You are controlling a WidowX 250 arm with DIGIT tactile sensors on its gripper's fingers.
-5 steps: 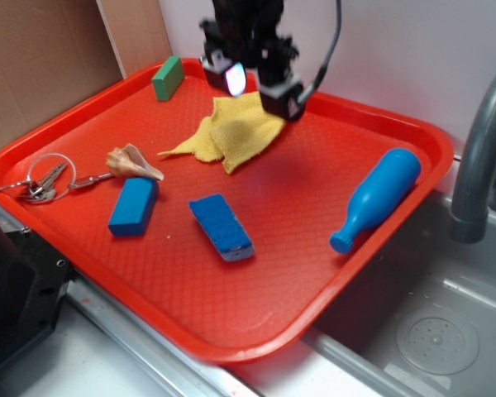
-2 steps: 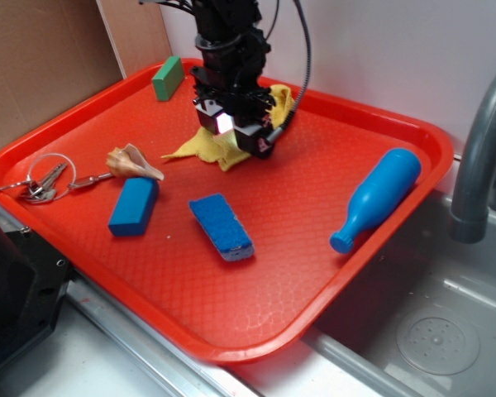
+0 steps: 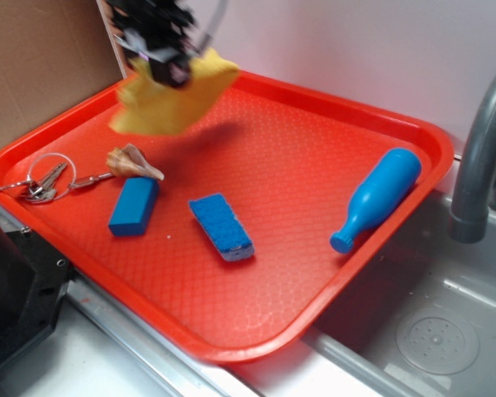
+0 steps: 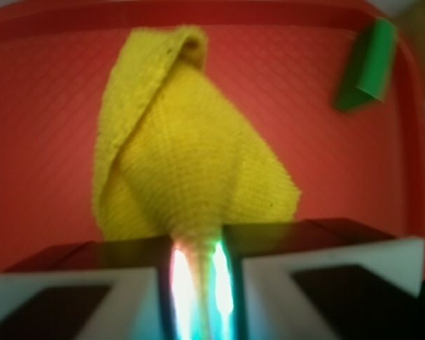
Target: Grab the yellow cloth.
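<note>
Hanging pinched in the closed end effector (image 3: 159, 59), the yellow cloth (image 3: 169, 99) dangles clear of the red tray (image 3: 298, 149) toward its 11 o'clock corner. The grab looks complete; the next move calls only for a steady hold.

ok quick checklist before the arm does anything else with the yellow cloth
1. Grip on cloth: ok. The gripper is shut on a pinched peak of the yellow cloth.
2. Cloth off the tray: ok. It hangs in the air above the red tray, its shadow below it.
3. Nothing else caught: ok. Only cloth shows between the fingers.
4. Things under the cloth: ok. The shell and keys lie lower down, apart from it.
5. Green block: ok. It sits off to the side by the tray rim.
6. Grip firmness: cannot tell.
</note>
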